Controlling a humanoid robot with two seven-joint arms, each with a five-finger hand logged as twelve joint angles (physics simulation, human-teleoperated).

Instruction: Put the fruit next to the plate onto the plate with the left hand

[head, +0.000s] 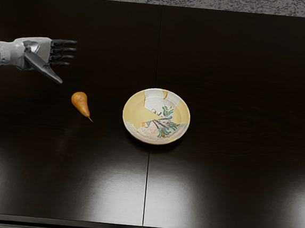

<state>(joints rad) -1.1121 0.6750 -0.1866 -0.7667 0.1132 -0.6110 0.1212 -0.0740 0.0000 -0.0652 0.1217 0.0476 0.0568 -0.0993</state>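
- The dark, glossy table (243, 58) fills nearly the whole frame, with a thin seam running down its middle; pale reflections pool along the lower part, and a grey speckled strip shows along the very top
- The plate (137, 110) sits just right of the frame's centre, across the seam. It is a shallow yellow dish with white patches and a blue-green sprig painted on it, and nothing lies in it, so the fruit's destination is free and the task is not yet done
- The left hand (45, 56) comes in from the left edge at the upper left of the frame, on a grey forearm. Its dark fingers (64, 50) reach straight out toward the right and the thumb (45, 70) angles down and to the right, so the hand is released and holds nothing. It hangs above and to the left of the fruit and apart from it, which reads as a pose taken ahead of a reach, with the thumb set off from the fingers to leave a gap for the fruit
- The pear (80, 103), a small orange-brown fruit, lies on its side on the table left of the plate, near it but not touching. Its fat end points to the upper left and its stem to the lower right, so the wide body faces the hand
- The right arm is nowhere in the frame
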